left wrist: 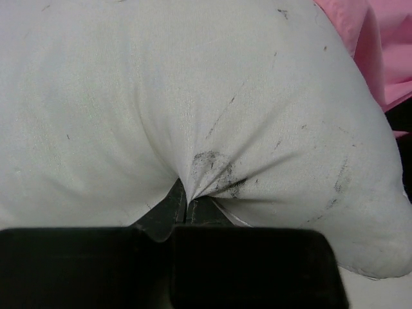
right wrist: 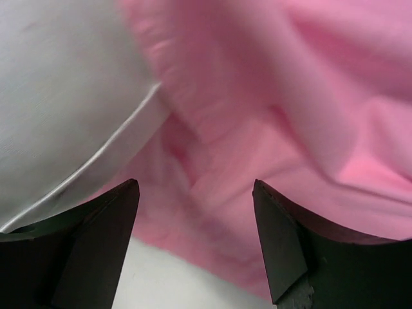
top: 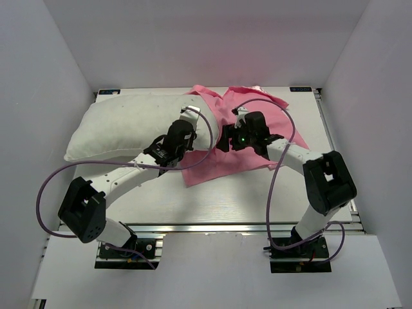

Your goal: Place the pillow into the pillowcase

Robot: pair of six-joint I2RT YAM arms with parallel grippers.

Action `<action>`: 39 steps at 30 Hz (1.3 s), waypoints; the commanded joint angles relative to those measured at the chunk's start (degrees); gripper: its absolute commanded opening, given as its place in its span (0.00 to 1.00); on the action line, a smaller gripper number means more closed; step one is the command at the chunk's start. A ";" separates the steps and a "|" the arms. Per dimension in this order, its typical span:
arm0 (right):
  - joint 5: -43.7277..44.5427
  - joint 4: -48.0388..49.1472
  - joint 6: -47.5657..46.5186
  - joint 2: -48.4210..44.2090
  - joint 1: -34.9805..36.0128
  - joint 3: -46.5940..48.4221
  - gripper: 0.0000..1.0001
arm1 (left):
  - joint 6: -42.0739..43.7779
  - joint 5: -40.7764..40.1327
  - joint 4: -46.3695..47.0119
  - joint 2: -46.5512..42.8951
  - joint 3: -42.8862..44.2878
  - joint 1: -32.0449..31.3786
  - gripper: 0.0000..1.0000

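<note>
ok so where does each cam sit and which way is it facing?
Top external: above, behind the bases, looking down on the table; both arms in view.
Left wrist: faces the pillow close up; its shut jaws pinch the fabric.
Right wrist: faces the pillowcase; its open jaws frame it.
Shared: both wrist views catch pillow and pillowcase, as does the top.

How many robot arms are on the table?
2. The left white robot arm reaches the plump white fabric pillow at back left; the right white robot arm hangs over the crumpled pink satin pillowcase near centre. None seems hidden.
</note>
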 commanded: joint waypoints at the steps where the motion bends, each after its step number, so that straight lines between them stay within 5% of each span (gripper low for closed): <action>1: 7.45 3.77 1.71 2.58 0.05 4.40 0.76 | -1.11 0.75 2.22 -1.00 1.86 1.12 0.00; 14: 10.61 3.96 6.45 10.83 1.72 12.58 0.66 | -2.16 2.07 2.93 -0.39 3.79 2.70 0.00; 18: 12.65 3.16 6.63 12.25 1.81 14.34 0.40 | -2.34 2.59 2.75 -0.39 4.32 3.23 0.00; 25: 12.56 1.58 4.70 9.62 1.37 11.63 0.12 | -3.92 3.03 4.33 0.05 2.74 3.58 0.00; 29: 3.79 -0.36 -0.64 -0.64 -0.30 7.15 0.00 | -4.53 4.96 5.12 1.45 2.56 3.58 0.00; 34: -10.79 -7.27 -6.19 -14.62 0.83 3.00 0.00 | -6.38 4.62 9.07 4.36 2.65 3.58 0.00; 39: -15.74 -15.56 -6.82 -17.28 5.76 7.56 0.00 | -8.92 6.63 13.46 7.26 2.39 3.58 0.00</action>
